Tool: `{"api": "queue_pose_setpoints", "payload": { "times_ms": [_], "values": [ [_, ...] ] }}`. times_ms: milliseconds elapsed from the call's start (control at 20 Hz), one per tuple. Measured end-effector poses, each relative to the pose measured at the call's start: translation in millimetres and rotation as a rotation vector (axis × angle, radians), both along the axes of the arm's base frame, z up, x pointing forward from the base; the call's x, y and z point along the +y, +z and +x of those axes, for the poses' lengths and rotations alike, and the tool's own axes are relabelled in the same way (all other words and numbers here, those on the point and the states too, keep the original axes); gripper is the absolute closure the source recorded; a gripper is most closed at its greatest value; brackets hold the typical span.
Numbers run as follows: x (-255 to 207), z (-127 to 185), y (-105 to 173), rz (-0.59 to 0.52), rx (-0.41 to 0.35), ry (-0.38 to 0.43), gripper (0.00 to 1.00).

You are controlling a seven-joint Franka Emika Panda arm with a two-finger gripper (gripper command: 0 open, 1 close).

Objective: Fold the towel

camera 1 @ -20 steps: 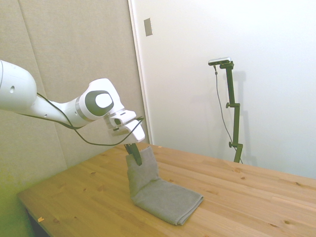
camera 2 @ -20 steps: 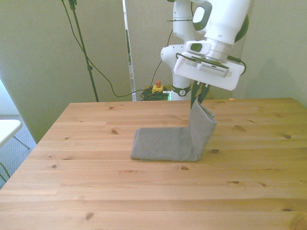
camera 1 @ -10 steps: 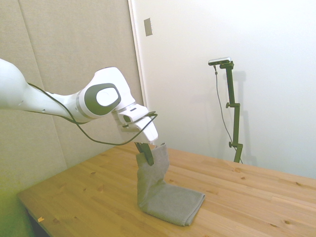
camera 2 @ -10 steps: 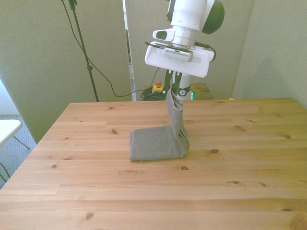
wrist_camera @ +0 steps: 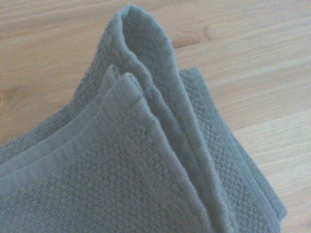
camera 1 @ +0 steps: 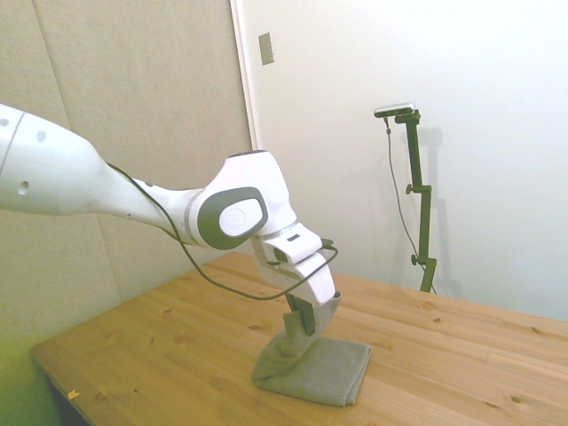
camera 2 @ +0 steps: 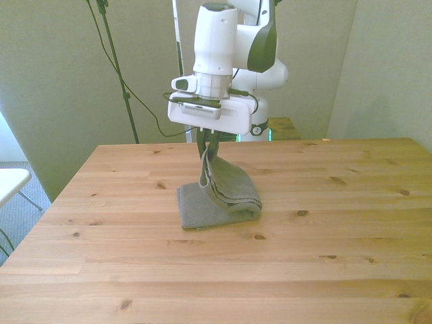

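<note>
The grey towel (camera 2: 226, 196) lies near the middle of the wooden table (camera 2: 337, 270), with one end lifted and arched back over the part that lies flat. My gripper (camera 2: 205, 172) is shut on that lifted end, low above the towel's edge on the front view's left. From the side, the gripper (camera 1: 306, 327) hangs just over the towel (camera 1: 324, 373), and the raised cloth droops beneath it. The wrist view is filled by the towel's (wrist_camera: 146, 160) layered, thick rounded edges against the wood.
The table (camera 1: 160, 355) stretches wide around the towel on all sides. A small white table corner (camera 2: 10, 181) stands beyond the table's edge at the front view's left. Cables and an orange button (camera 2: 221, 123) lie on a wooden stand behind.
My gripper has carried the towel's held end toward the front view's left and lower. The cloth went from standing upright to arching over the flat part.
</note>
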State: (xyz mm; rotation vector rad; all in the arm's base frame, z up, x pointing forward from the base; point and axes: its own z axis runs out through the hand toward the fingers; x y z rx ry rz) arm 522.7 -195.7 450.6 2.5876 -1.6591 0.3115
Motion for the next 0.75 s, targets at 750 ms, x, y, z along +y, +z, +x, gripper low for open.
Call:
{"api": "queue_pose_setpoints", "payload": {
  "times_ms": [750],
  "values": [
    [105.8, -92.1, 14.6, 0.189, 0.060, 0.325, 0.00]
  ]
}}
